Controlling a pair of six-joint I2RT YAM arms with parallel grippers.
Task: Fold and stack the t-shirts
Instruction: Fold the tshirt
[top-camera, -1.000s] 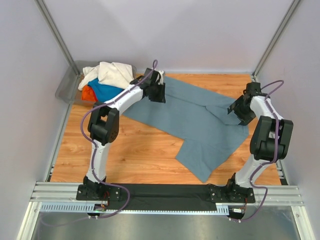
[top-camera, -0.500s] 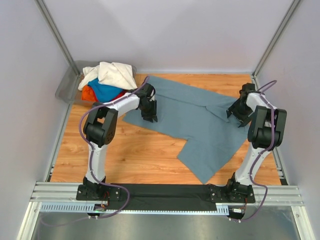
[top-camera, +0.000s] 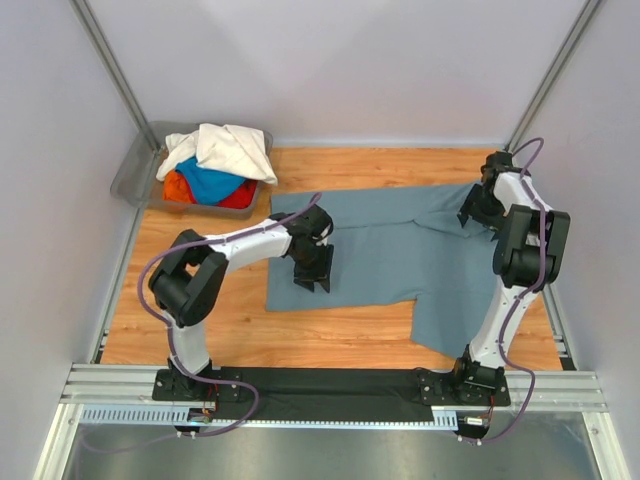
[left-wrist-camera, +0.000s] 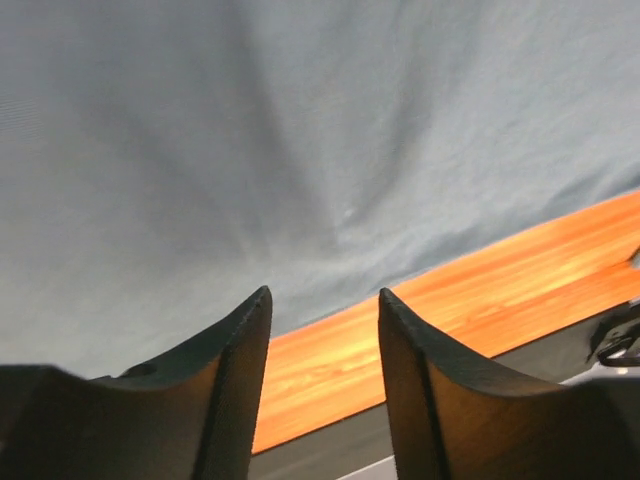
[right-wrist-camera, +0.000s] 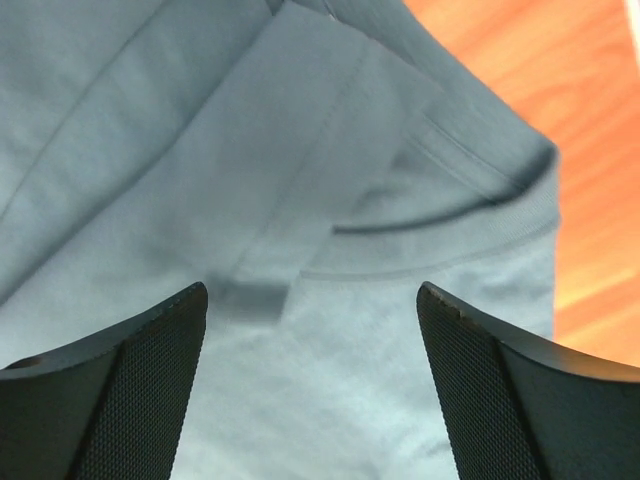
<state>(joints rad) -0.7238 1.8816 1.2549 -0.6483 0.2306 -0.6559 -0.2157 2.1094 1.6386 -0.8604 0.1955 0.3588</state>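
the grey-blue shirt (top-camera: 390, 250) lay long-ways across the counter (top-camera: 330, 335) between two released pincers: left pincer (top-camera: 312, 280) over its near edge, right pincer (top-camera: 472, 212) over its collar (right-wrist-camera: 440, 225), far right.

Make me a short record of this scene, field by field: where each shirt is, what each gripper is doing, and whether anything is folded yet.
spread shirt: grey-blue t-shirt, laid out on the wooden table, partly folded
left gripper: open, empty, over the shirt's near edge
right gripper: open, empty, over the collar
grey bin: far left corner, heaped
in bin: cream-white shirt, bright blue shirt, red-orange shirt
folded stack: none visible
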